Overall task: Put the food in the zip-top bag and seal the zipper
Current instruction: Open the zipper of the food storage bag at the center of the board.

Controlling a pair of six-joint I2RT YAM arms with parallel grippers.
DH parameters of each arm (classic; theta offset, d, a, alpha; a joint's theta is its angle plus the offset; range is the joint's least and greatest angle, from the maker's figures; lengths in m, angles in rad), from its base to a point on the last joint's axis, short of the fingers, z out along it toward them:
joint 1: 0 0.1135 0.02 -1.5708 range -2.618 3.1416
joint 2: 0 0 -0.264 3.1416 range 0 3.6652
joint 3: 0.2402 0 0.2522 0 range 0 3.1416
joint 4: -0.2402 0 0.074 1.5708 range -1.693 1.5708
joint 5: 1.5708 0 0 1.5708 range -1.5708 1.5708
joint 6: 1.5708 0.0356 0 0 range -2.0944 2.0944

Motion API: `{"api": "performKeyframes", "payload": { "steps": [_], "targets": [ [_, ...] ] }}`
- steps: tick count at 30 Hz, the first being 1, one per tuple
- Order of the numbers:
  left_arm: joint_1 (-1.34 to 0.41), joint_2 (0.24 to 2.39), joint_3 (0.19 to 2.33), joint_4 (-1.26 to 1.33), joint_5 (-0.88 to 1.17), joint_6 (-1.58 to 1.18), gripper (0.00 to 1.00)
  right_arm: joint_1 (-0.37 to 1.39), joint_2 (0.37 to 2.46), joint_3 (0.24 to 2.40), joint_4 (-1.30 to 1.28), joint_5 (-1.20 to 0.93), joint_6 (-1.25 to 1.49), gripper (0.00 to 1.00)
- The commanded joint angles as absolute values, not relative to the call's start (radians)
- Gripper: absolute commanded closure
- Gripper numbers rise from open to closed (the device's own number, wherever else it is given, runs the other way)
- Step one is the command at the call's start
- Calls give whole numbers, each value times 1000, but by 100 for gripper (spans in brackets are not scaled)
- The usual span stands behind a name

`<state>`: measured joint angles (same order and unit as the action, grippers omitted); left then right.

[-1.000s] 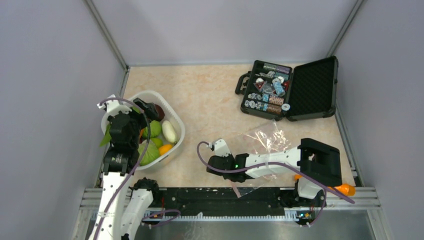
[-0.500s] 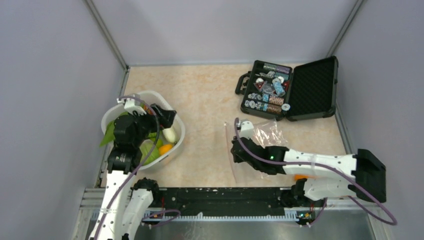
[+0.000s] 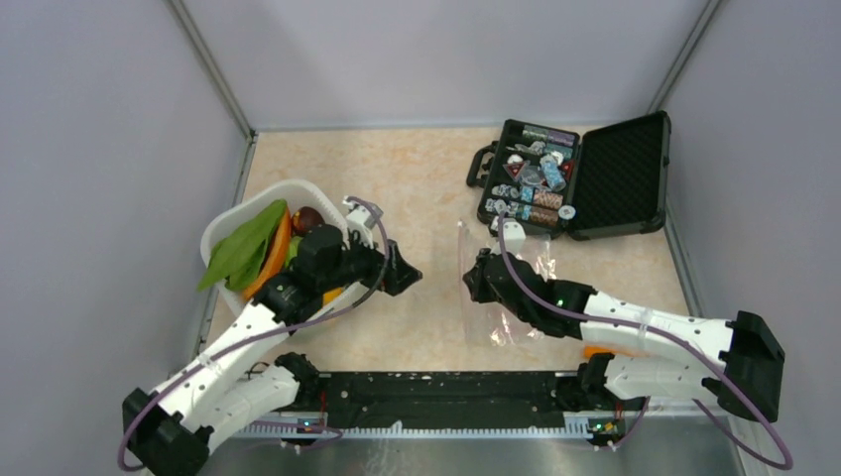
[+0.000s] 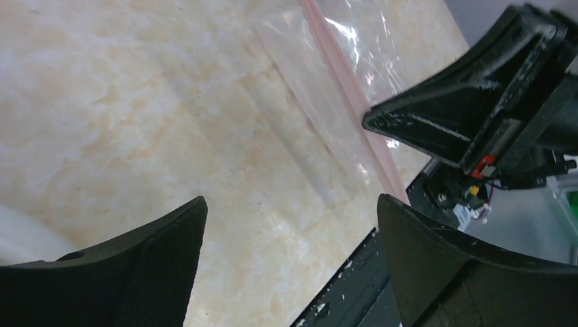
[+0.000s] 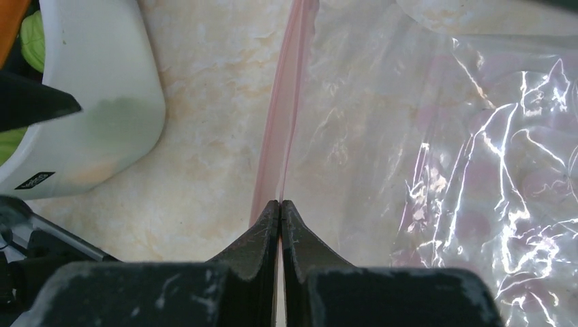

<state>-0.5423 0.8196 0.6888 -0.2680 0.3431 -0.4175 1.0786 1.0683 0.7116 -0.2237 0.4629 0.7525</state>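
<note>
Near the middle of the tabletop, we are seeing the right gripper (image 5: 281, 204) pinching fully closed on the thin pink-red zipper (image 5: 285, 116) of the clear, crinkly zip-top bag (image 3: 534, 260). Compared with a second ago, it has moved farther out from the near edge and is now gripping the bag's left-hand mouth edge.

The left gripper (image 4: 290, 204) has come out of the round white plastic tub (image 3: 230, 220) at the left edge. It is reaching toward the bag with jaws spread wide, carrying nothing. We are reading this as prep for opening the mouth; no food is going in yet.

Toy pieces are sitting in the tub: a flat green leafy piece (image 3: 238, 248), a smooth orange carrot (image 3: 277, 260) and a glossy dark purple round piece (image 3: 307, 217).

Bag film is lying thin, shiny and wrinkled on the beige marbled tabletop (image 3: 417, 188). It is sitting right of centre, nearer us than the open black hard case (image 3: 620, 178) at the far right corner. We are judging the film slippery and floppy.
</note>
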Motion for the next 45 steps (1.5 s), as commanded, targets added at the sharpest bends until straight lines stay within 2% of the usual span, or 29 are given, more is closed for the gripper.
{"api": "performKeyframes", "payload": {
  "steps": [1,8,14,21,32,35,39,42,45],
  "targets": [
    [-688,889,676,-168,284,-415,7,1064,1065,743,-184,463,762,100],
    [-814,1004,672,-64,285,-462,7,1021,1058,749,-178,438,764,100],
    [-857,1111,689,38,224,-520,13,1019,1054,738,-162,428,771,100],
    [-892,1218,755,16,164,-520,20,1018,1053,727,-147,415,786,100],
    [-893,1190,747,31,157,-525,17,1017,1058,715,-133,413,799,100],
    [-894,1175,759,5,127,-548,23,1016,1059,715,-135,416,807,100],
    [-894,1070,708,63,64,-567,19,1015,1063,712,-135,422,805,100],
    [-894,1085,730,7,10,-534,18,1015,1067,707,-114,409,806,100],
    [-894,1129,751,-43,60,-532,18,1015,1077,715,-116,399,808,100]
  ]
}}
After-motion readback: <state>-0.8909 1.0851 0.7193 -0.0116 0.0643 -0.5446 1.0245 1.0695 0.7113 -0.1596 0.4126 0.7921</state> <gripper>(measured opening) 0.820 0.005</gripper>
